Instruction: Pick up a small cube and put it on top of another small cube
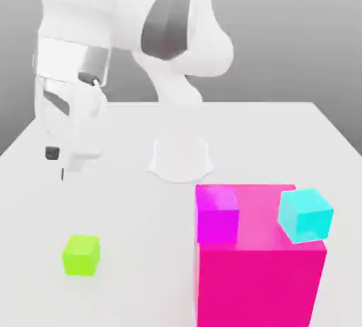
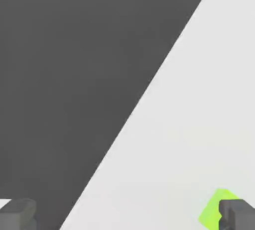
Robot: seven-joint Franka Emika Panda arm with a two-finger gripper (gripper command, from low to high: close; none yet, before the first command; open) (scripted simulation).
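Note:
The small lime-green cube point(image 1: 81, 255) rests on the white table point(image 1: 141, 262) toward the exterior view's left, near the front. My gripper point(image 1: 59, 163) hangs well above the table, higher than the cube and farther back. It is open with nothing between its fingers. In the hand view the two grey fingertips point(image 2: 18, 213) stand far apart, and the lime-green cube point(image 2: 215, 210) peeks out beside one of them, partly covered by it. A magenta small cube point(image 1: 217, 214) and a tilted cyan small cube point(image 1: 305, 215) sit on top of the big pink block point(image 1: 258, 276).
The big pink block stands tall at the exterior view's front right. The arm's white base point(image 1: 180, 159) rises from the middle of the table. In the hand view the table's edge point(image 2: 144, 99) runs diagonally, with dark floor beyond it.

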